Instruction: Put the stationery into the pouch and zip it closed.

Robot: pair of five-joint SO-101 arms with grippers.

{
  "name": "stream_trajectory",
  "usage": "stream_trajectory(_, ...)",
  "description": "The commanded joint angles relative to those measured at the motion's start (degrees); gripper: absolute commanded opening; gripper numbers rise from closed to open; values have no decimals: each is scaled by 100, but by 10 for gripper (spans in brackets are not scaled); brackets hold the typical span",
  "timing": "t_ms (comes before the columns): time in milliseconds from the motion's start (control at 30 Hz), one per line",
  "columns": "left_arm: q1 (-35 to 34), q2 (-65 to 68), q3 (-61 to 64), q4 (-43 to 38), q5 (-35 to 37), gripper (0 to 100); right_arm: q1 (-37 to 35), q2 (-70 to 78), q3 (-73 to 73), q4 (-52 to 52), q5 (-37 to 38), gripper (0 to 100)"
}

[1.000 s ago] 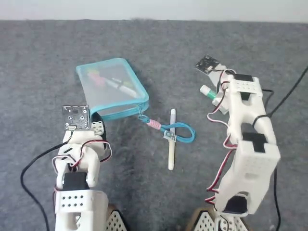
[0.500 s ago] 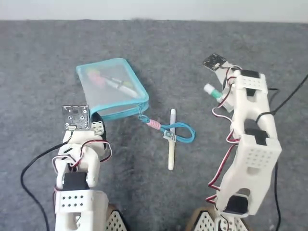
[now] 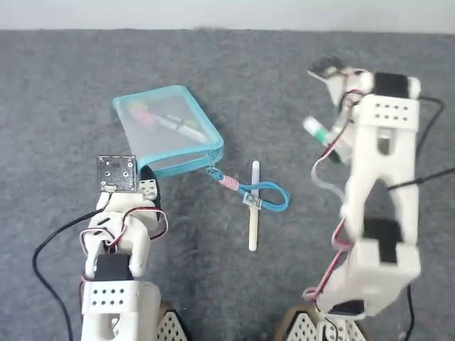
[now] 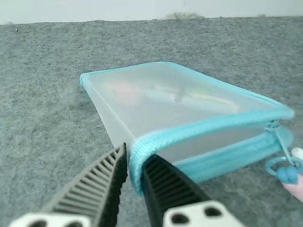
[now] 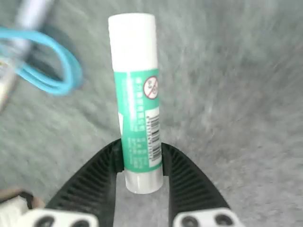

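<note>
A translucent pouch (image 3: 166, 129) with a teal zip border lies left of centre, with pens inside; its near corner (image 4: 142, 156) is pinched between the fingers of my left gripper (image 4: 134, 172), which is shut on it. A pink and blue zip-pull loop (image 3: 259, 195) trails from the pouch across a white pen (image 3: 254, 205) on the carpet. My right gripper (image 5: 140, 163) is shut on a green and white glue stick (image 5: 136, 97), lifted above the carpet at the right; the same glue stick (image 3: 317, 131) pokes out beside that arm in the high view.
Grey carpet (image 3: 227, 78) covers the whole table. The right arm's white body (image 3: 377, 185) stands tall over the right side. Open carpet lies between the white pen and the right arm.
The right arm has risen, carrying the glue stick up off the carpet. The left arm and the pouch have barely shifted.
</note>
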Motion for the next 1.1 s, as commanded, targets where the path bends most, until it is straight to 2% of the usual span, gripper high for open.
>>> stream_trajectory(0, 26, -79, -92, -193, 62, 13, -963, -1490, 501, 233, -651, 8)
stream_trajectory(167, 44, -79, -92, -193, 53, 13, -2809, -2193, 1688, 13, -1222, 8)
stream_trajectory(267, 44, -79, -92, -185, 53, 13, -3442, -2079, 1916, -400, -1749, 7)
stream_trajectory(367, 53, -79, -92, -176, 53, 13, -3793, -1701, 1943, -585, -1846, 7)
stream_trajectory(600, 53, -79, -92, -185, 44, 13, -3952, -576, 1336, -576, -1873, 7)
stream_trajectory(800, 62, -79, -101, -185, 44, 13, -3952, 154, 387, -558, -2286, 7)
stream_trajectory(1067, 62, -79, -101, -185, 44, 13, -3925, 374, -527, 13, -2426, 7)
